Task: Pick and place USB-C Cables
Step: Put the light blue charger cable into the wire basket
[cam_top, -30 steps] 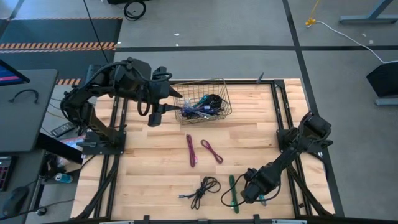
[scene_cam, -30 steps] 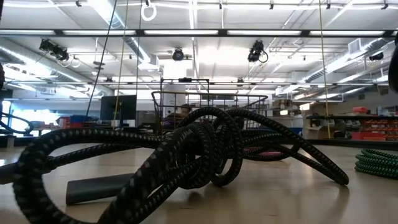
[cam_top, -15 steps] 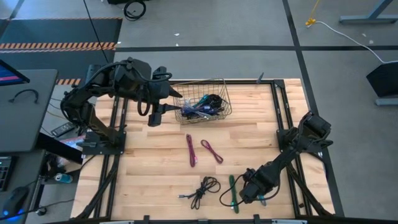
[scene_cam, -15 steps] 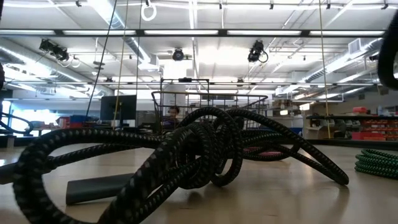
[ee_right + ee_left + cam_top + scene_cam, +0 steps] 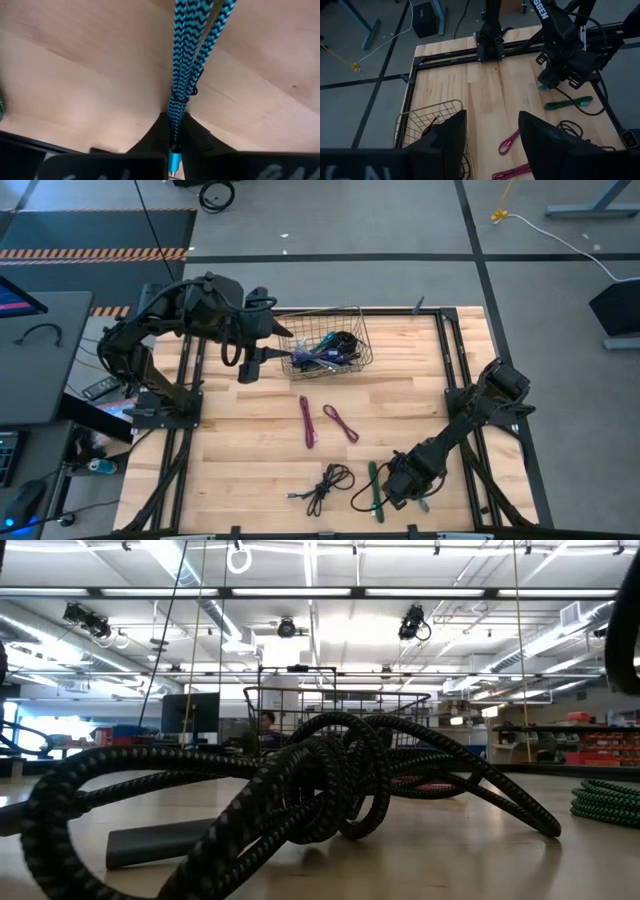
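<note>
— Since a second ago, what differs near the basket (image 5: pixel 325 350)?
— Little; the left gripper (image 5: pixel 492 145) still hovers beside it, fingers apart, empty; well away from it, at the table's (image 5: pixel 400 395) near edge, the right gripper (image 5: pixel 172 131) has pinched shut on the teal cable (image 5: pixel 187 55); the green cable (image 5: pixel 375 488) lies just beside.

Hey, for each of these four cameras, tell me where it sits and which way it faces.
High view: overhead, looking straight down on wire basket, both arms.
Low view: table height, facing across a black cable toward the room; no gripper.
Left wrist view: above the table, looking past its open left gripper.
Right wrist view: close to the wood; right gripper shut on the teal cable.
Shared: green cable in high, left wrist.
</note>
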Motion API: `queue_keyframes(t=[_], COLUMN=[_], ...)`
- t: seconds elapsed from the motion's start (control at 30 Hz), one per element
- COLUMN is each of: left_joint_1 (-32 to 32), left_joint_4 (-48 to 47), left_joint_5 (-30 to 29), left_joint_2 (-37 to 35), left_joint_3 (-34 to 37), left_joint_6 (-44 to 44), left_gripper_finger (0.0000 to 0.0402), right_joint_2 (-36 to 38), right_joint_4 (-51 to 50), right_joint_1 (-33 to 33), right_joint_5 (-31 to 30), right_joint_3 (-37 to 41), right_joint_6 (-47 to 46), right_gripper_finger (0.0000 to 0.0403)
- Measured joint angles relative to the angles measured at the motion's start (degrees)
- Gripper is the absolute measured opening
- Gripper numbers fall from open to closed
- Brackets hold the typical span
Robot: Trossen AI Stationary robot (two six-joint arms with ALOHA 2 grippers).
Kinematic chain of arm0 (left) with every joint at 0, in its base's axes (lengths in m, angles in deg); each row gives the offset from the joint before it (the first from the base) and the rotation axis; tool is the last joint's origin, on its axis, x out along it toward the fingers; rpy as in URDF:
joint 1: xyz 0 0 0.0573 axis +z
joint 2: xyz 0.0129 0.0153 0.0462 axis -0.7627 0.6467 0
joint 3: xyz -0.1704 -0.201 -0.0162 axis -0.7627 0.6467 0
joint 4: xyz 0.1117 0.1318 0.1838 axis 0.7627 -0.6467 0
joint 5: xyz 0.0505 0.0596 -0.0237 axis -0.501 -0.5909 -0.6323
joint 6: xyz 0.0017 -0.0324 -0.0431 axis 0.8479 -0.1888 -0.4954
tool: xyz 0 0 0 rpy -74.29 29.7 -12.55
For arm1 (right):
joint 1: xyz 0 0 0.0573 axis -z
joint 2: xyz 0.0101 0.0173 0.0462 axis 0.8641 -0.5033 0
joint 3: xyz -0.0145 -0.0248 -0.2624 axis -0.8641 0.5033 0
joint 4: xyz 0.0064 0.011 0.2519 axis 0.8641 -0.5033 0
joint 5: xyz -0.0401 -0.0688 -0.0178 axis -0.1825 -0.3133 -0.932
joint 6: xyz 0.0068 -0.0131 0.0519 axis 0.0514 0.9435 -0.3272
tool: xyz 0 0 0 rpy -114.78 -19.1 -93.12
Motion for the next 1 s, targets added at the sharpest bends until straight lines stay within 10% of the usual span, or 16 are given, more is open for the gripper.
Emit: queue_keyframes(t=[0.73, 1.0], left_joint_1=[0.0, 0.0], left_joint_4=[-5.5, -6.5], left_joint_5=[0.0, 0.0], left_joint_2=[0.0, 0.0], left_joint_3=[0.0, 0.0], left_joint_6=[-4.6, -5.9], left_gripper_finger=[0.0188, 0.0188], right_joint_2=[36.0, 40.0], right_joint_4=[-18.7, -10.5], right_joint_1=[29.1, 43.6], right_joint_5=[-43.1, -38.4], right_joint_3=[-5.9, -16.6], right_joint_6=[35.8, 66.8], right_gripper_finger=[0.0018, 0.0018])
